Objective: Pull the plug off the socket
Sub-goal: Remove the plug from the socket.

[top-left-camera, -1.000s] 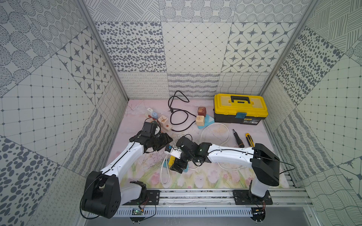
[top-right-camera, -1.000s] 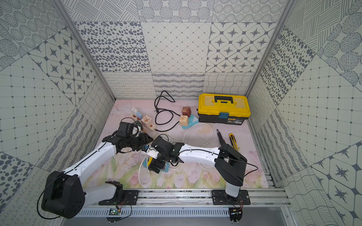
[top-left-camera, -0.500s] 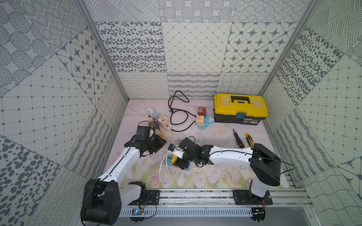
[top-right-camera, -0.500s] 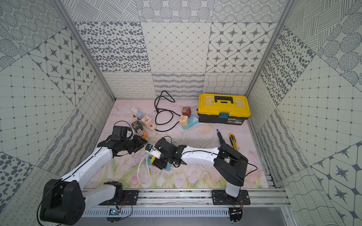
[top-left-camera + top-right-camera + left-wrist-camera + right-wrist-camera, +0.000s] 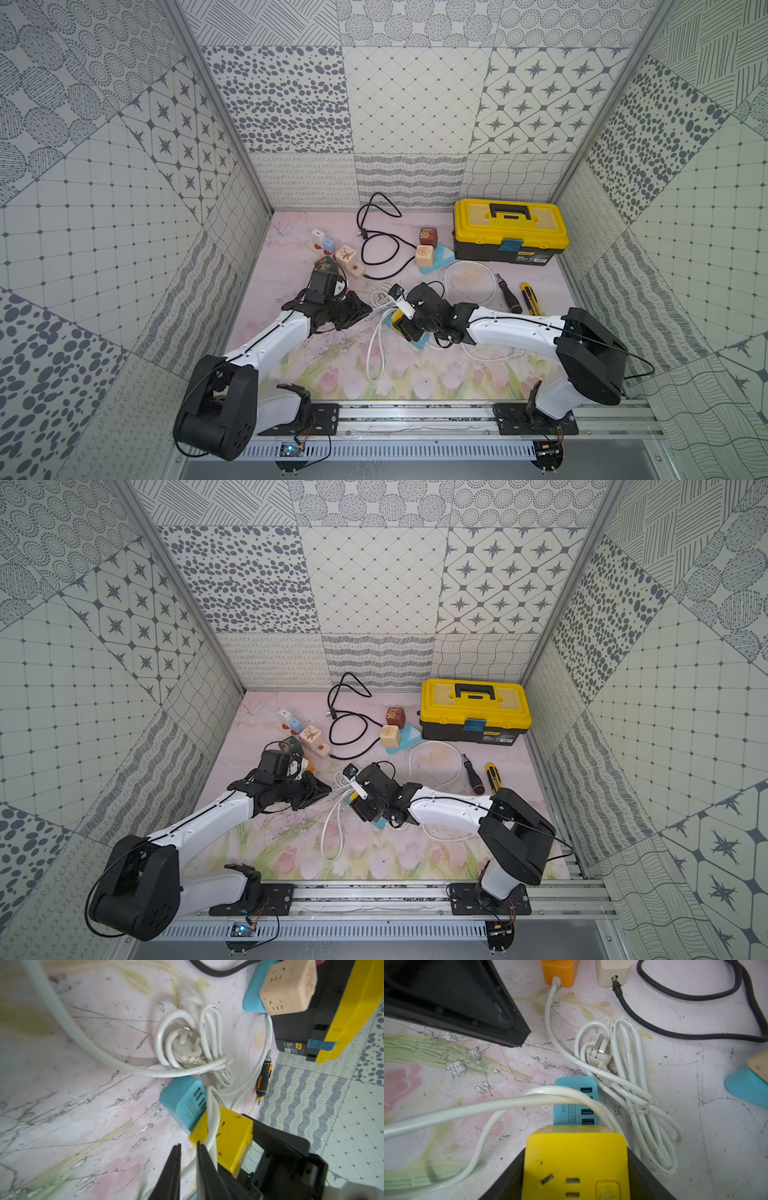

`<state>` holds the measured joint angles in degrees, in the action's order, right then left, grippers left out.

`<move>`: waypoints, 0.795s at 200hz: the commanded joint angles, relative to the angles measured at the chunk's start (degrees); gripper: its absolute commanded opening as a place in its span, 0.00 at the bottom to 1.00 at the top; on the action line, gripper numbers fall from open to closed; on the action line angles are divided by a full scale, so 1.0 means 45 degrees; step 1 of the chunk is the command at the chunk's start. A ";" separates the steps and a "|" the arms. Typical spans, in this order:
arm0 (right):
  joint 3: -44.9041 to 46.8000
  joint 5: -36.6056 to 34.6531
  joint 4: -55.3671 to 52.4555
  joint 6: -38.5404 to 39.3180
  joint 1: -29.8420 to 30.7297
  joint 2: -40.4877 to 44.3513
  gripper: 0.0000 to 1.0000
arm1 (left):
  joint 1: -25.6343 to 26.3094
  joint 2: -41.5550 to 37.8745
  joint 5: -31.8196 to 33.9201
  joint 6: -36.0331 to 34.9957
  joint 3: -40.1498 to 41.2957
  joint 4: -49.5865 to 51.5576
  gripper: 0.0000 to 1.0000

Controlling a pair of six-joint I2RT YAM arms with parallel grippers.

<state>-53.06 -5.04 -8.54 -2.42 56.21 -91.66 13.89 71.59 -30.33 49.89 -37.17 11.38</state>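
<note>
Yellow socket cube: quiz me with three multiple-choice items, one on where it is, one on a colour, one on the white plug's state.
1. The yellow socket cube is
A. lying untouched
B. between the fingers of the right end effector
C. lifted overhead
2. The cable lying across it is
A. black
B. orange
C. white
3. The white plug nearby is
A. on the mat with bare prongs
B. pushed into the cube
C. hanging in the air
Answers: 1 B, black fingers flank the cube in the right wrist view; 2 C, it reads white in both wrist views; 3 A, its prongs stand free of any socket.
</note>
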 commanded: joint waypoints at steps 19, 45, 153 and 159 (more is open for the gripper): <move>0.0168 -0.1174 0.0346 -0.0561 -0.0127 -0.0120 0.67 | 0.1938 -0.0314 -0.1392 0.1371 -0.0774 -0.2099 0.08; 0.0346 -0.1170 0.0621 -0.0722 -0.0127 0.0040 0.67 | 0.3117 -0.0310 -0.0161 0.1817 -0.0297 -0.2505 0.00; 0.1543 -0.0039 0.0808 0.0012 -0.0221 0.1226 0.67 | 0.3329 0.4406 0.0631 0.0664 -0.0732 -0.3382 0.00; 0.1574 -0.0150 0.0775 0.0005 -0.0229 0.1242 0.67 | 0.3329 0.4385 0.0937 0.0370 -0.0772 -0.2831 0.00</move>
<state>-47.00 -4.25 -3.70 -4.58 54.89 -87.77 28.80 88.75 -38.22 56.82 -39.90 -16.12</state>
